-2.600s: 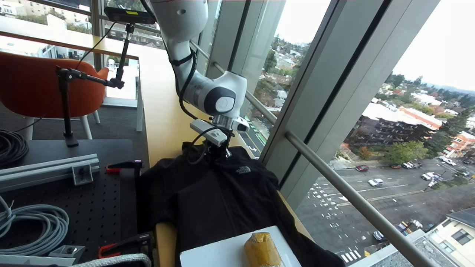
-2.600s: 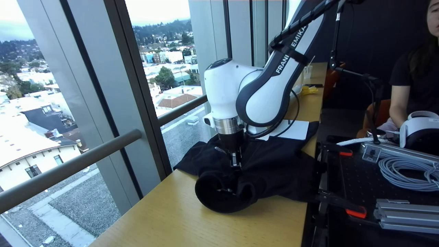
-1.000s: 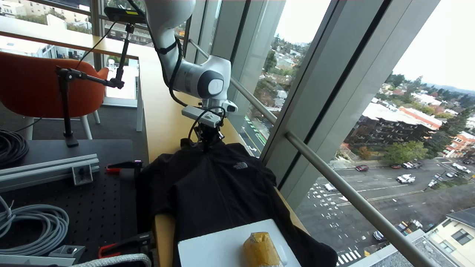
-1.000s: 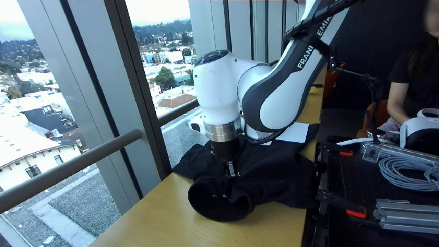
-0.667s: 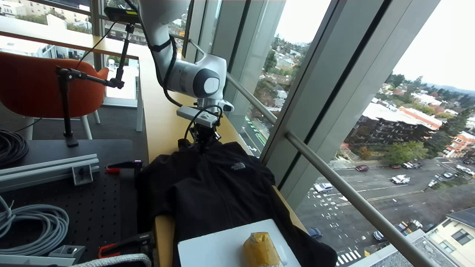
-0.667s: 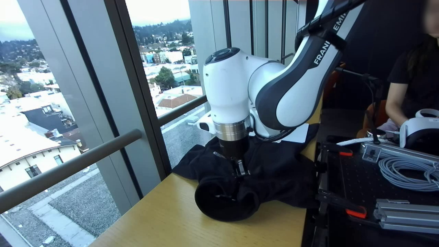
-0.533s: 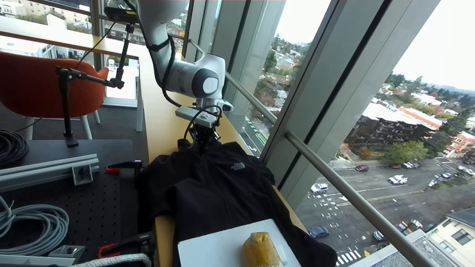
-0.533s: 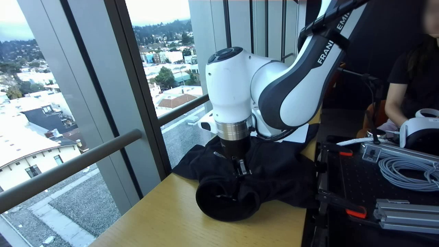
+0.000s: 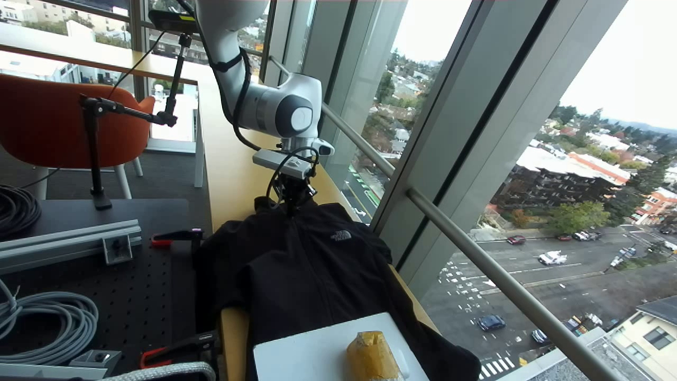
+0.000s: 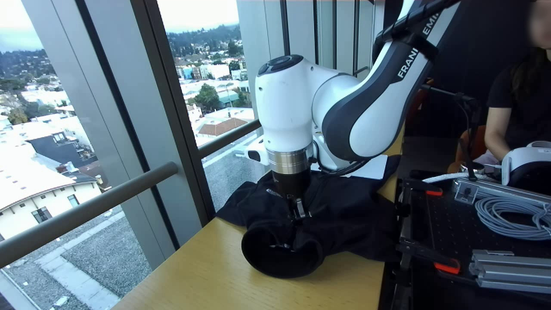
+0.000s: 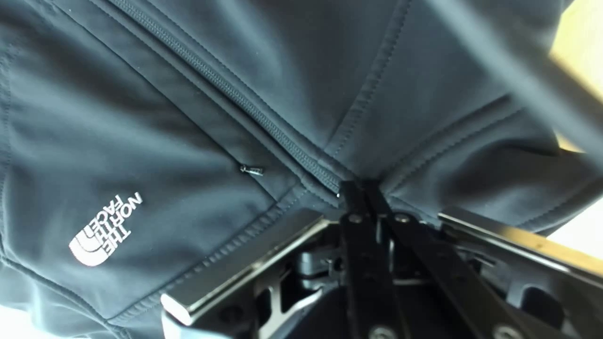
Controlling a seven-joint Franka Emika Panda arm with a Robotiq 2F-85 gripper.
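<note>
A black jacket (image 9: 296, 264) with a white logo lies on the wooden table in both exterior views (image 10: 348, 206). Its collar (image 10: 282, 258) stands open as a loop near the bare end of the table. In the wrist view the jacket's main zipper (image 11: 254, 113) runs diagonally to my gripper's fingertips (image 11: 360, 186). The fingers are closed almost together at the zipper's collar end. Whatever they pinch there, pull or cloth, is hidden. A small pocket zipper pull (image 11: 252, 170) lies apart to the left. My gripper (image 9: 292, 210) points down at the collar and also shows in an exterior view (image 10: 297, 224).
A white slab (image 9: 307, 349) with a yellow-brown block (image 9: 373, 355) lies on the jacket's lower part. A rail (image 9: 476, 259) runs along the windows. A black perforated board (image 9: 148, 286) beside the wooden table (image 10: 241, 284) bears clamps (image 9: 177, 237), a metal bar and coiled cable.
Over the earlier frames my gripper moved toward the table's bare end, and the jacket and slab shifted the same way. In the last half second gripper and collar shifted only slightly.
</note>
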